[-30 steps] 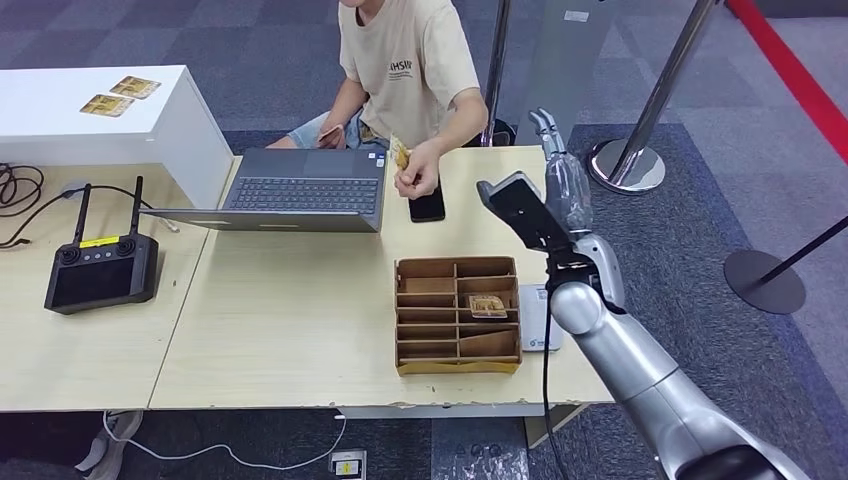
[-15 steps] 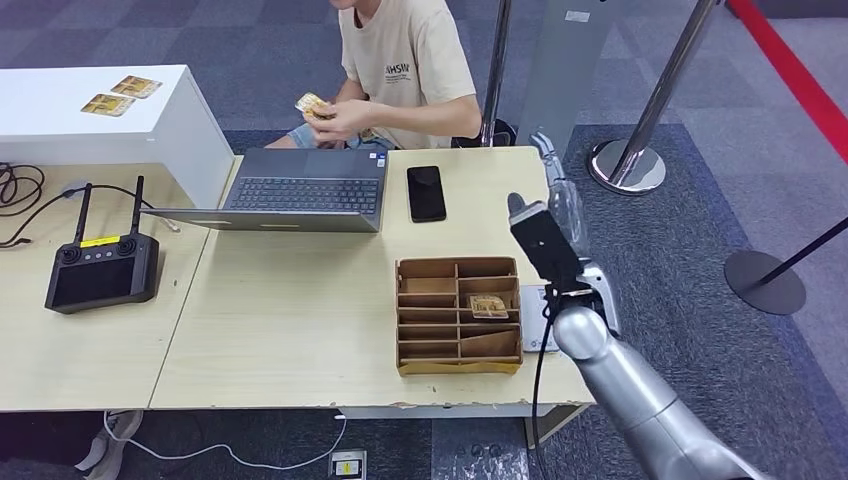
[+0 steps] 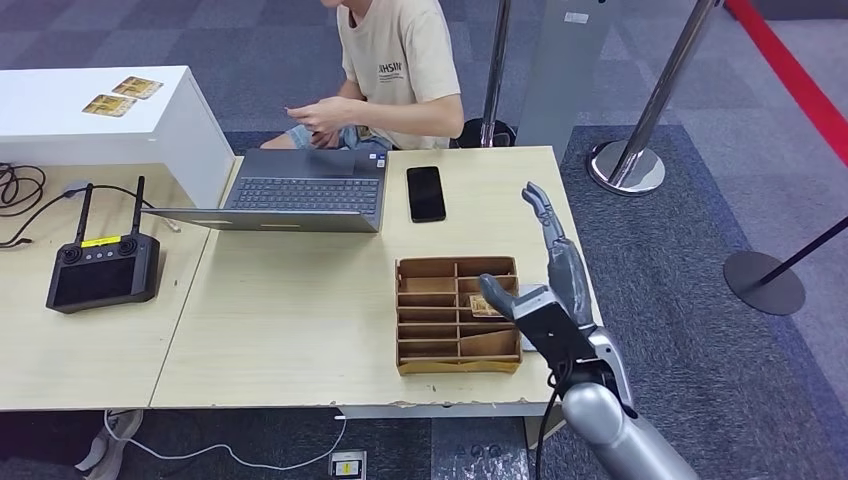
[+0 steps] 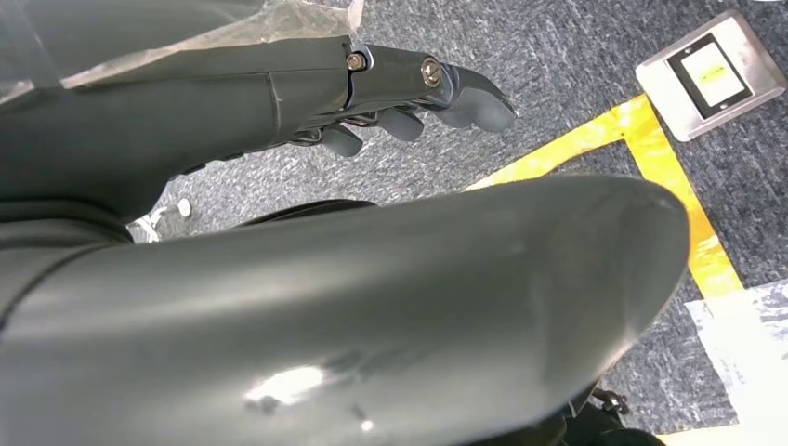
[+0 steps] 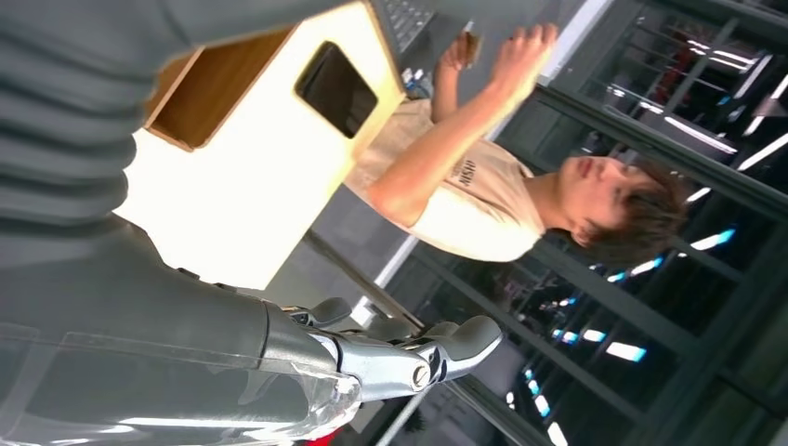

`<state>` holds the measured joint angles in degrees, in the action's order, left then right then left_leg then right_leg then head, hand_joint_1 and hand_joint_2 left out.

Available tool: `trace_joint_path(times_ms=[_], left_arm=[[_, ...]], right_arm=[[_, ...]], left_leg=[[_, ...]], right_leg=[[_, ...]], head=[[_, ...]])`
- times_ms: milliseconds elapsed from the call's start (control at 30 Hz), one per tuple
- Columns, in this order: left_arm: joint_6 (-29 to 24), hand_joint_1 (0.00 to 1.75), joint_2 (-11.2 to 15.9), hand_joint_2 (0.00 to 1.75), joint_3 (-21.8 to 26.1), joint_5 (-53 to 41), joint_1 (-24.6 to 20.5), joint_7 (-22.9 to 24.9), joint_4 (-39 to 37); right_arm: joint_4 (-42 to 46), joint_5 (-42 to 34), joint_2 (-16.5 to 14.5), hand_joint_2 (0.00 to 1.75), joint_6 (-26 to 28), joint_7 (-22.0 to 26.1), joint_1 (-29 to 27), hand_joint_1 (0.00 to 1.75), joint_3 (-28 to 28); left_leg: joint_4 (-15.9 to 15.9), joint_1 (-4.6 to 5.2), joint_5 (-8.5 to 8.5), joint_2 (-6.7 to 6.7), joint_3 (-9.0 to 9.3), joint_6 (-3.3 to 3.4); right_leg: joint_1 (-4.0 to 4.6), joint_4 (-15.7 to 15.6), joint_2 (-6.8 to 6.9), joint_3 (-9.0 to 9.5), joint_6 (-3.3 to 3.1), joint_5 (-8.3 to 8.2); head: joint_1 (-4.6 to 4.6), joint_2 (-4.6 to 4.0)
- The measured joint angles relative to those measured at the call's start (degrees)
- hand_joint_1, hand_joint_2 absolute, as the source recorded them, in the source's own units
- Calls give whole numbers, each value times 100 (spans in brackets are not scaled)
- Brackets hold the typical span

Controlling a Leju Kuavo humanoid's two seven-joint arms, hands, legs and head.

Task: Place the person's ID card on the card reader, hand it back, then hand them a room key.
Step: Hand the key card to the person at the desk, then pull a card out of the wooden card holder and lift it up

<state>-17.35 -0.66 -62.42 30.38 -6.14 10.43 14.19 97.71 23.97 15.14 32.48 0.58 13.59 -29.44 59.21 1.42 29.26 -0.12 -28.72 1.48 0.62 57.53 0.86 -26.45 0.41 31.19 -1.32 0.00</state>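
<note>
Head view: right hand has pulled back from the person to the counter edge beside the cardboard divider box; fingers straight, holding nothing. Person now holds the card near the lap, so ID hand-back looks done; room key is next. Box has one card in a middle slot.

Left wrist view: left hand hangs over floor, fingers held out straight, empty.

Right wrist view: fingers apart, nothing in them.
</note>
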Motion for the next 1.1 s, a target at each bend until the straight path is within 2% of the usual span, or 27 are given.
trace_joint_path(times_ms=[133, 267, 400, 600, 867, 967, 1100], left_arm=[[0, 0, 1, 0, 38, 4, -1, 0, 0], [-2, 0, 1, 0, 45, 6, -1, 0, 0], [-10, 0, 8, 0, 57, 34, -1, 10, 0], [-11, 0, 84, 0, 117, 110, 0, 83, -2], [-72, 0, 92, 0, 161, 89, -3, 128, -2], [-77, 0, 92, 0, 162, 26, -5, 173, -2], [-77, 0, 92, 0, 161, 21, -6, 187, -2]], right_arm=[[266, 9, 44, 175, -21, -10, -77, 0, 8], [437, -22, 69, 0, -35, -5, -116, 0, 28], [622, -470, 85, 175, -104, 205, -256, 0, 52], [1096, -1208, 49, 175, 109, 611, -961, 0, 175], [1412, -1300, 40, 175, 171, 675, -1379, 0, 220], [1422, -888, 34, 175, 240, 498, -1394, 0, 215], [1392, 351, 36, 175, 328, -92, -1393, 0, 151]], left_leg=[[0, 0, -1, 0, 0, -1], [1, 1, -1, 0, 1, -1], [2, 0, -1, -2, 2, 0], [0, 1, 1, -1, -1, 0], [-2, 0, -1, 0, 2, -2], [-2, 0, -2, 0, 2, -2], [-1, 1, -2, 0, 1, -2]], right_leg=[[0, 0, 0, 1, 0, 0], [-1, 0, 0, 2, 0, 0], [-2, 0, 1, 2, 0, 0], [-1, -1, 0, 0, 0, 1], [0, -1, 0, 2, -1, 1], [0, -1, 0, 4, -1, 0], [0, -1, 0, 5, 0, 0]], head=[[-1, 0], [-1, 0], [-1, 0], [0, 0], [0, 0], [-1, 0], [-1, 0]])
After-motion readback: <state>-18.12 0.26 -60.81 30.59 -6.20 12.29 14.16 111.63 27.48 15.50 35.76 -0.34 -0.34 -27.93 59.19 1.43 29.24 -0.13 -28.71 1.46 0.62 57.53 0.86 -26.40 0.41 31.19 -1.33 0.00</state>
